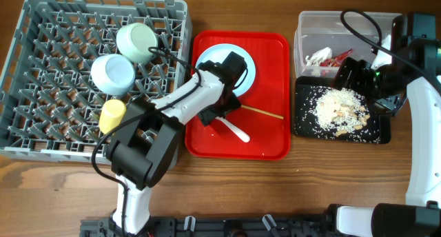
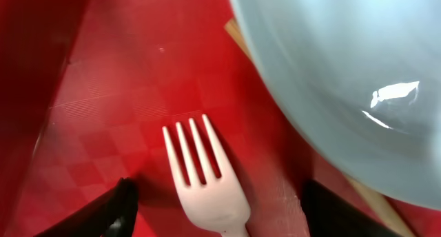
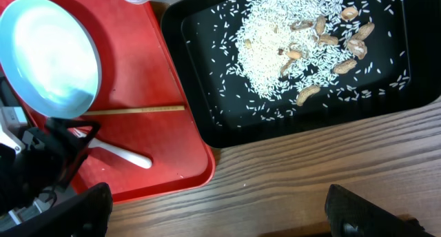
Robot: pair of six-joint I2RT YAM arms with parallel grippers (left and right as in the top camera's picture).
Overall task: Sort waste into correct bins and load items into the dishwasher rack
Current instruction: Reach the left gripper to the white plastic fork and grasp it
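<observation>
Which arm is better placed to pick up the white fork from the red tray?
Left. The left pincer hangs open right over the fork, one finger on each side. The right pincer is far off, by the black tray.

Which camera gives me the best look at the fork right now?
Left wrist: the fork lies close-up, tines sharp, on the tray. Overhead shows only its handle past the left arm; right wrist too, head hidden behind the left claw.

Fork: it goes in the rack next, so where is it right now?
In the overhead view the fork lies on the red tray right of the rack, just below the plate, beside the chopstick, with the left hand straddling its tines.
</observation>
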